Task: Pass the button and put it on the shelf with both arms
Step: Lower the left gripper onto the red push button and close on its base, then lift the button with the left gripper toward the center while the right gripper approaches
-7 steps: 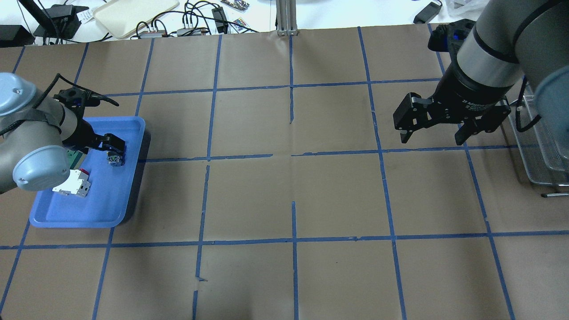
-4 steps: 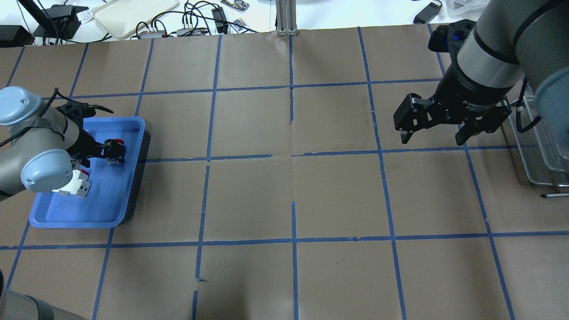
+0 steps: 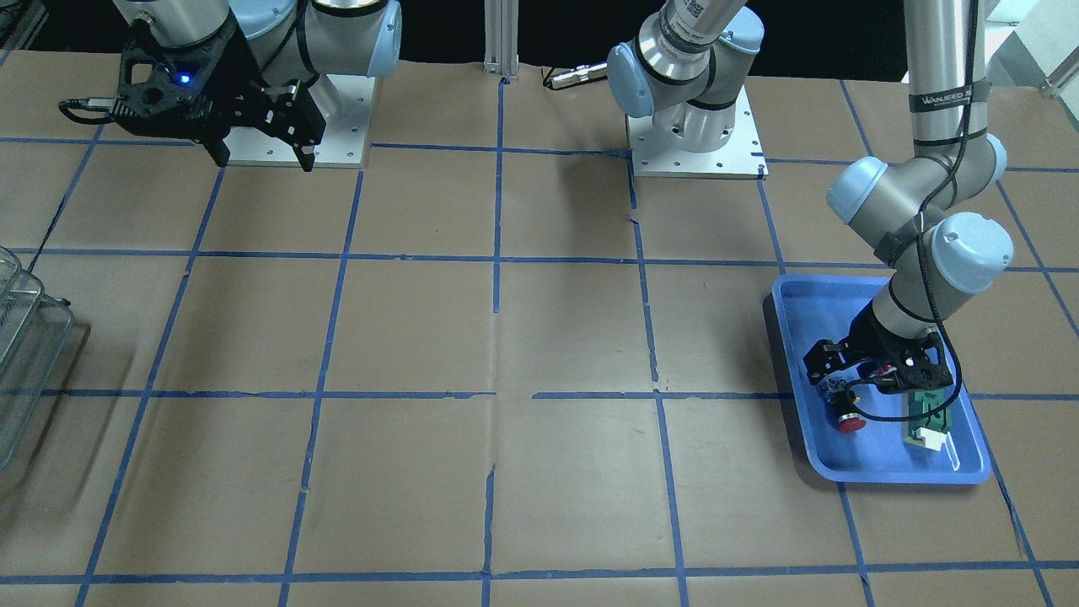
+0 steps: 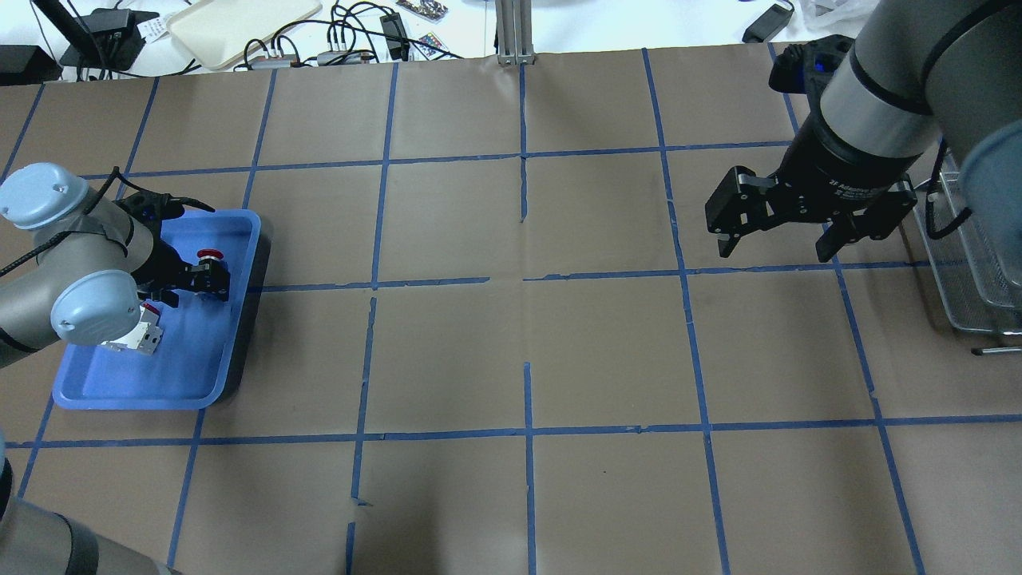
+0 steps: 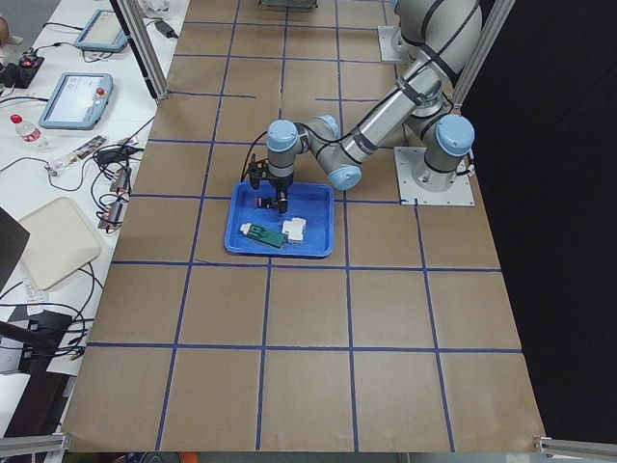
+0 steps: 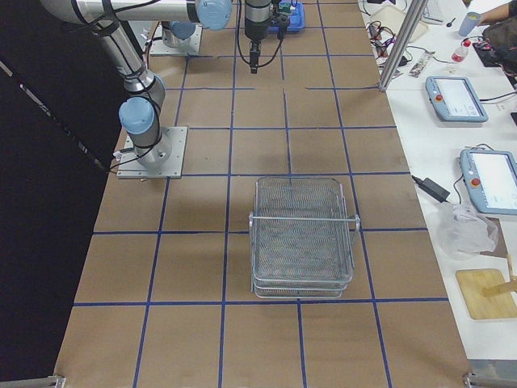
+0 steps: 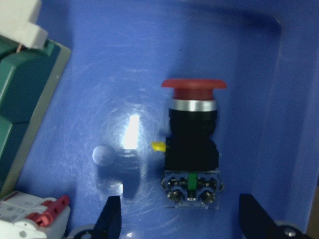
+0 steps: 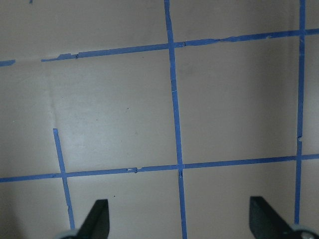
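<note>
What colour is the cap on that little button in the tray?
Red. The button shows best in the left wrist view.

Brown taped table [image 4: 607, 343], blue tray [image 4: 192, 351], wire shelf [image 6: 303, 242]

- Blue tray [image 4: 176, 367] at the left of the table [image 4: 527, 335], which is covered in brown paper with a blue tape grid.
- White-and-red block [image 4: 132, 339] and flat green part [image 3: 927, 413] lie in the tray, side by side.
- Cream tray [image 4: 243, 24] and cables [image 4: 351, 36] lie beyond the far edge.

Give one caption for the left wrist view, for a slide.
The button lies in the blue tray, left gripper open around its rear.
</note>
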Action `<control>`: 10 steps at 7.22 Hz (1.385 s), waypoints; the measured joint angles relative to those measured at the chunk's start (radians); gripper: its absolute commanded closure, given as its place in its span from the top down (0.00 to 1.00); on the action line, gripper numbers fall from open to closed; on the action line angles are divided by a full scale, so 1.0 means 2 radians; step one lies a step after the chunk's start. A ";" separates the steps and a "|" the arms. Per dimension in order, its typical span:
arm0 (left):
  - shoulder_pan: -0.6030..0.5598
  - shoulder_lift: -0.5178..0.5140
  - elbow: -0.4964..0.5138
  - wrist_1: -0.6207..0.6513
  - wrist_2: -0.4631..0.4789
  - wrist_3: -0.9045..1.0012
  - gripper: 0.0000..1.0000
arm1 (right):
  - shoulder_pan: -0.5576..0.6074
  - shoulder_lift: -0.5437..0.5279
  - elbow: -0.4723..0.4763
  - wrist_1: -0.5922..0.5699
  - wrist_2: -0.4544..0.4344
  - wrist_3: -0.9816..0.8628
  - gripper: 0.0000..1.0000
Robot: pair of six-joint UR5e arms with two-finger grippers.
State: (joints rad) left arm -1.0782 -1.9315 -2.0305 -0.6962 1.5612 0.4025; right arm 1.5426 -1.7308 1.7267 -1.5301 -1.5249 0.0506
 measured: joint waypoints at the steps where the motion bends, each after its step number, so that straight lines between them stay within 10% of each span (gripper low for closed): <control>1: 0.000 -0.003 0.000 0.003 0.000 0.007 0.81 | 0.000 0.002 0.000 -0.001 0.000 0.001 1.00; 4: -0.001 -0.008 0.001 0.019 0.000 0.045 0.13 | -0.024 0.005 -0.003 0.003 0.013 0.111 1.00; 10: -0.046 0.039 0.012 0.015 -0.006 0.179 0.00 | -0.064 0.001 0.002 0.025 0.112 0.273 1.00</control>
State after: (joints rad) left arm -1.1696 -1.8535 -2.0071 -0.6667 1.5486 0.7611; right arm 1.4146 -1.7278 1.7300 -1.4796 -1.3001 0.5959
